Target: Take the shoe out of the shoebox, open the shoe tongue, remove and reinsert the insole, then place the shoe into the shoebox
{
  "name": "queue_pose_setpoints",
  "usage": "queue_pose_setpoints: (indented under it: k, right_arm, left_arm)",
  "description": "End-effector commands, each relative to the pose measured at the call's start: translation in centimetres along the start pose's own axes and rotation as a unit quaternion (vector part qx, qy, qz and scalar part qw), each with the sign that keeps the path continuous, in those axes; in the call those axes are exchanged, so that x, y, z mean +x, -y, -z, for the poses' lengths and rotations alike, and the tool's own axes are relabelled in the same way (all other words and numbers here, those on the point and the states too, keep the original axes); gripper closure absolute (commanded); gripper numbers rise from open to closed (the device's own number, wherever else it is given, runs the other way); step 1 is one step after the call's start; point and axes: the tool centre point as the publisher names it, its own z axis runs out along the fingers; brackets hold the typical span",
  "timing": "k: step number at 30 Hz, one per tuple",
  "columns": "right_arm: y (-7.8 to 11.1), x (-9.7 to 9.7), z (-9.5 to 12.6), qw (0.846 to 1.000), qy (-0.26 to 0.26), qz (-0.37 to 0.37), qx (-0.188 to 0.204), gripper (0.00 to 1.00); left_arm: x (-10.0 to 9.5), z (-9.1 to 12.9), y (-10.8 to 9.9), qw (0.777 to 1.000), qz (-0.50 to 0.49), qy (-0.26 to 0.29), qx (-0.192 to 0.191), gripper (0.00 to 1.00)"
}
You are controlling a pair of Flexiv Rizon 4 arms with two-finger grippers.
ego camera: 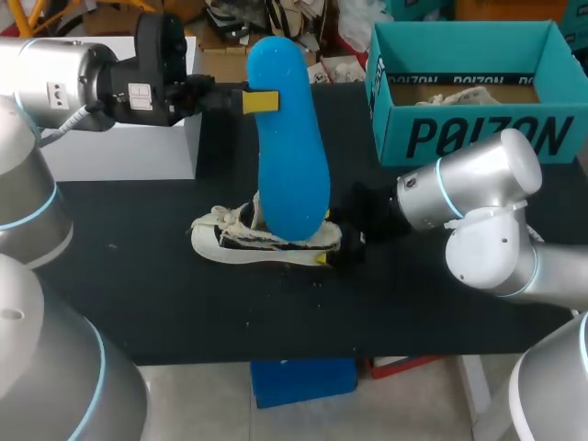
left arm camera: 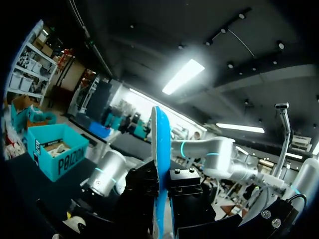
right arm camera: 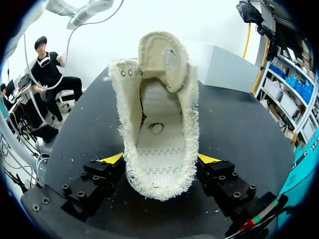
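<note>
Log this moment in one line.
left jaws: blue foam insole, held upright | right jaws: cream knit shoe, on black table

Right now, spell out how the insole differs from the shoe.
Colour: the insole is plain bright blue; the shoe is cream with frayed edges.
Pose: the insole is held upright in the air; the shoe lies on the table.
Holder: the left gripper pinches the insole, the right gripper the shoe.
Shared: each is clamped in one gripper.
</note>
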Motion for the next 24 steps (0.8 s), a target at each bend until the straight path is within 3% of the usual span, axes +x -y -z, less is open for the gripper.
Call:
queue_pose_setpoints:
  k: [1, 10, 24]
  right_arm:
    - [0.1, -0.1, 0.6, 1.0, 0.008, 0.001, 0.028, 0.0]
    - [-1.2, -0.8, 4.3, 0.989, 0.026, 0.031, 0.142, 0.0]
    - [-2.4, -1.0, 5.3, 0.959, 0.02, 0.029, 0.281, 0.0]
  left_arm:
    - [0.1, 0.0, -0.2, 1.0, 0.0, 0.002, 0.001, 1.0]
    - [0.1, 0.0, -0.2, 1.0, 0.0, 0.002, 0.001, 1.0]
    - [0.1, 0.0, -0.2, 1.0, 0.0, 0.002, 0.001, 1.0]
